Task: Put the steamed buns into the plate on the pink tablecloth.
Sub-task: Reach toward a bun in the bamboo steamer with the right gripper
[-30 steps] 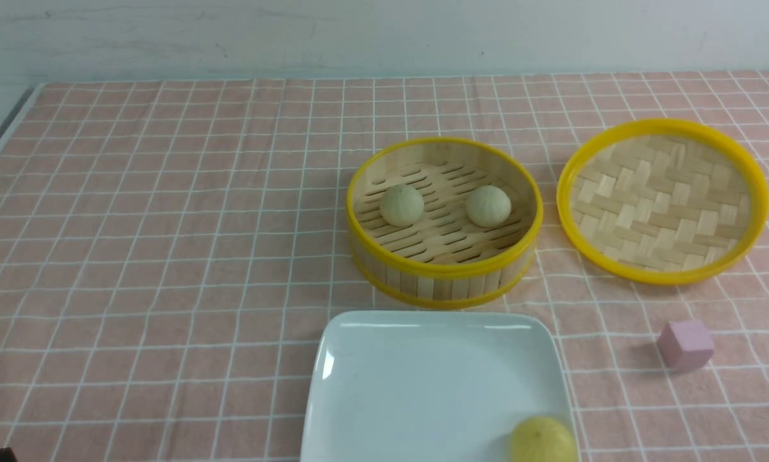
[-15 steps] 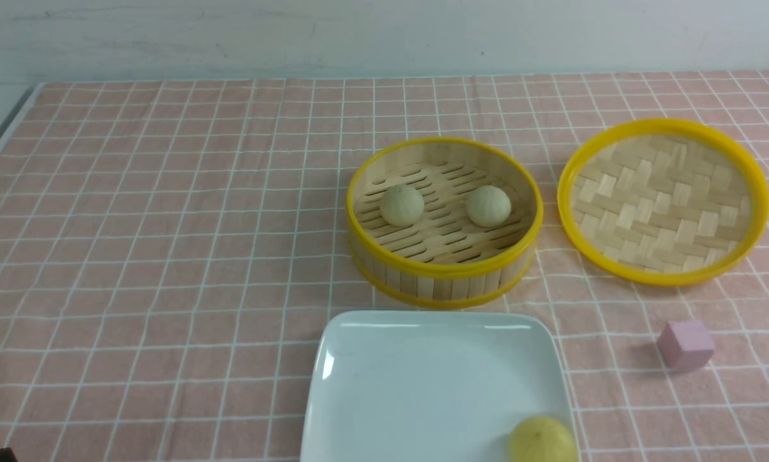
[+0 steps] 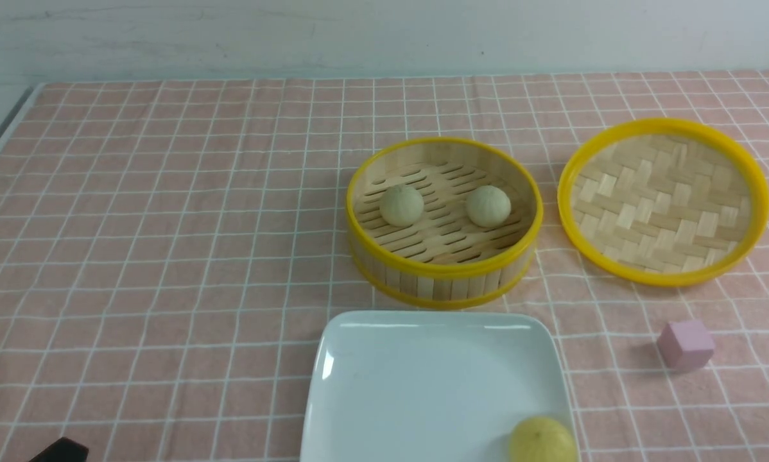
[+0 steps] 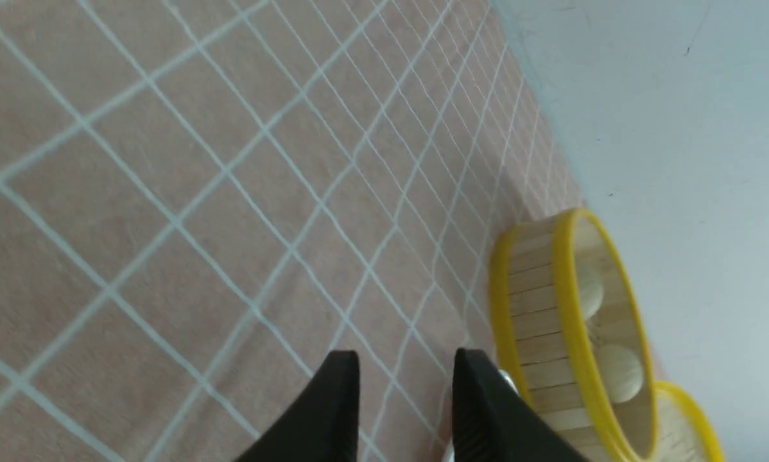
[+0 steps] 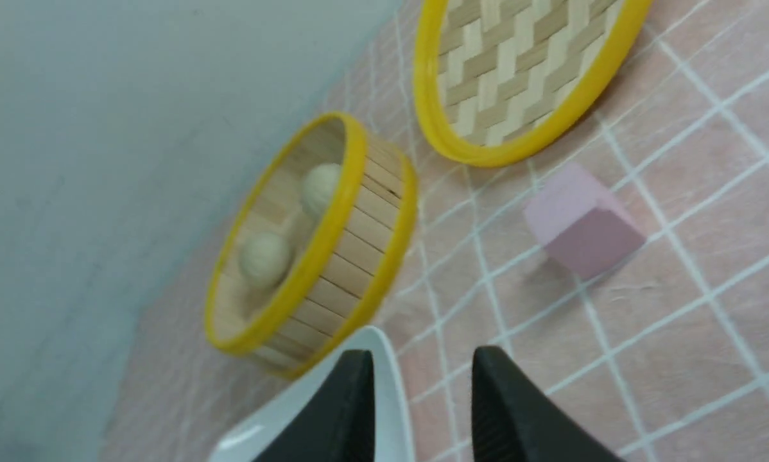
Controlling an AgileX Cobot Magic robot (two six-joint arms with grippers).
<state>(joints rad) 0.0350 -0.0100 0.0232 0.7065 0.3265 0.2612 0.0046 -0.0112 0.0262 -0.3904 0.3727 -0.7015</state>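
Note:
Two pale steamed buns [image 3: 402, 205] [image 3: 488, 206] lie side by side inside the round bamboo steamer [image 3: 445, 273] on the pink tablecloth [image 3: 166, 224]. Just in front of it sits the white square plate [image 3: 423, 385], with a yellower ball [image 3: 542, 441] on its near right corner. My left gripper [image 4: 405, 366] hangs open over bare cloth, left of the steamer [image 4: 538, 321], nothing between its fingers. My right gripper [image 5: 422, 359] is open too, by the plate's edge [image 5: 391, 385], well short of the buns [image 5: 320, 186] [image 5: 266, 256].
The steamer's woven lid [image 3: 664, 200] lies upturned to the right of the steamer. A small pink cube [image 3: 685, 345] stands on the cloth in front of the lid. A dark tip of my left arm [image 3: 60, 451] shows at the bottom left edge.
The dark tip of my left arm has come further into the front view at the bottom left. Buns, plate, lid and cube have not moved.

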